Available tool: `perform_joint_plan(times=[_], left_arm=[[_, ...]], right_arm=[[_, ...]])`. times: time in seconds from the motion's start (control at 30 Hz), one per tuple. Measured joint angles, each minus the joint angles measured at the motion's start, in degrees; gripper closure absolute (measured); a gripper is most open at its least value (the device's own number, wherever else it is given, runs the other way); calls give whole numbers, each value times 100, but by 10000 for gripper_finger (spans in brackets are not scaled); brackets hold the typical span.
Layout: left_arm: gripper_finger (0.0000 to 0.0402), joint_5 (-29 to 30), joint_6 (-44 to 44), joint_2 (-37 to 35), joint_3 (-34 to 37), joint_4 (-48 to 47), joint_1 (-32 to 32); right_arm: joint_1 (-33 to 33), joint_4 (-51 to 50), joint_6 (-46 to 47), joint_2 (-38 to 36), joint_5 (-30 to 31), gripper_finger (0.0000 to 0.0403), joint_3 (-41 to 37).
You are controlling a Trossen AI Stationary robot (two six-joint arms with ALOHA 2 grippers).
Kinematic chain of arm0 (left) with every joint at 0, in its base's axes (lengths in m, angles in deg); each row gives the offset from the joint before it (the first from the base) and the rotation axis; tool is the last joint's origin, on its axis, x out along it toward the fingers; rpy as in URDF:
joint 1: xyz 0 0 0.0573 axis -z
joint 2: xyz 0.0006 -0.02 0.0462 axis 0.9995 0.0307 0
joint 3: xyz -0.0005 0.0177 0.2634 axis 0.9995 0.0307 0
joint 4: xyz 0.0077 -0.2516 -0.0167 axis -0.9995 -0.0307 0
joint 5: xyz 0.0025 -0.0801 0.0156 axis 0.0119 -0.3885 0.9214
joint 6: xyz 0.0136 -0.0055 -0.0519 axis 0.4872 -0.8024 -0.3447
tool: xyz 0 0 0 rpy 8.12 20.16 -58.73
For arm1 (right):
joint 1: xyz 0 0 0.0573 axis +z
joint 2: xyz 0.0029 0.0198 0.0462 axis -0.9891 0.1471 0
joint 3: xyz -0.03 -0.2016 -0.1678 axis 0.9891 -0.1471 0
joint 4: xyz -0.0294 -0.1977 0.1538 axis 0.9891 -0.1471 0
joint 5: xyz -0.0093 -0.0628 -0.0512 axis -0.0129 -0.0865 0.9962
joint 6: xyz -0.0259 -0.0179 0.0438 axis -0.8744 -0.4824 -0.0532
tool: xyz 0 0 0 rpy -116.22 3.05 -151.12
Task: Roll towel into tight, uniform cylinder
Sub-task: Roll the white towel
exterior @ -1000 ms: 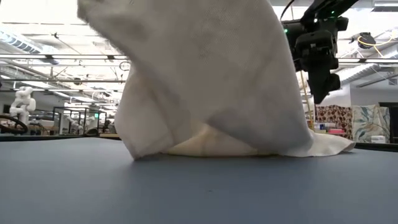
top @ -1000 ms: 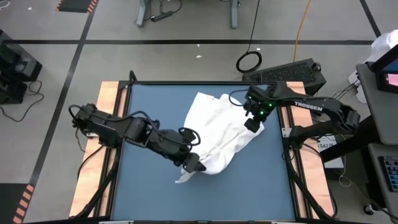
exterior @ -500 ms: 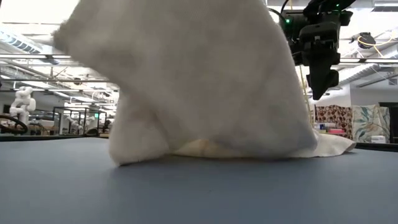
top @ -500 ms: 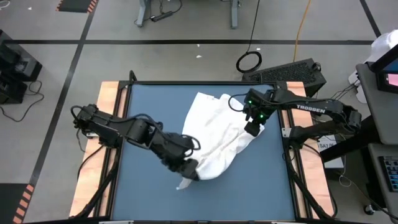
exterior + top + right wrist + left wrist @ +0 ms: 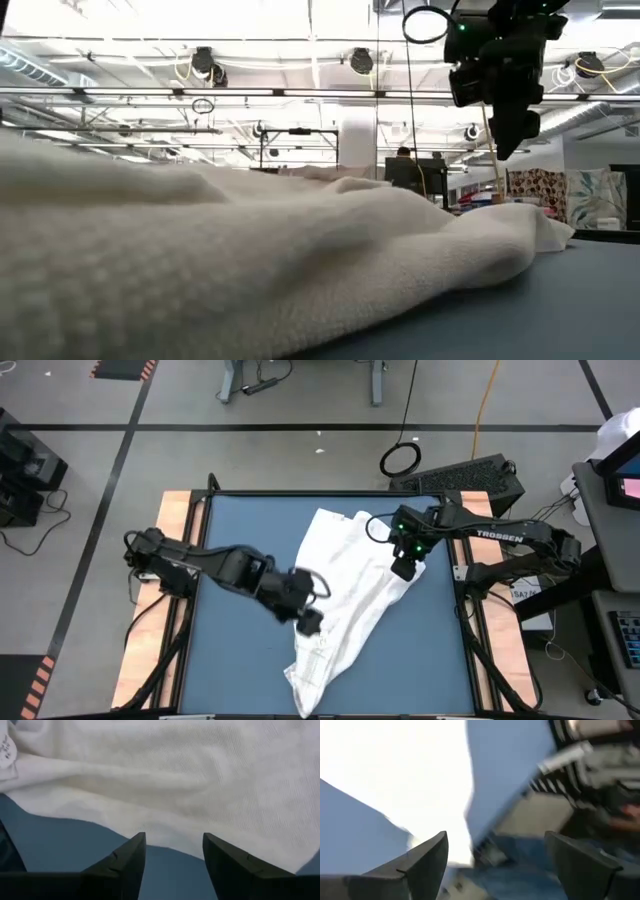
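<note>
On the blue table the towel now lies spread in a long, loose diagonal, its far end laid out wide near the table's back edge and its near end reaching almost to the front edge; a second ago that near end was lifted and folded up over the middle by the left gripper, and it has since been let fall and flattened out. That left gripper, whose jaws have just opened wide and hold nothing (its wrist view shows both dark fingers well apart with only cloth and table beyond), sits over the towel's left edge about midway along. The right gripper hovers above the towel's far right part with its fingers partly apart and nothing between them, well clear of the cloth in the low view, much where it was a second ago. As a judgement, the release means no roll has formed yet: the cloth is wrinkled and uneven, with no cylinder started, so it likely needs squaring up and a fresh grip on one end before rolling can begin
</note>
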Motion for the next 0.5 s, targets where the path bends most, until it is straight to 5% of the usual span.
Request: perform_joint_plan(times=[0.33,0.5], left_arm=[[93,571,2623,451,0,-34,-2076],[120,504,3036,940,2,-228,-3166]], right_arm=[[10,162,1031,-616,-7,216,0],[84,250,1723,-1124,185,216,2]])
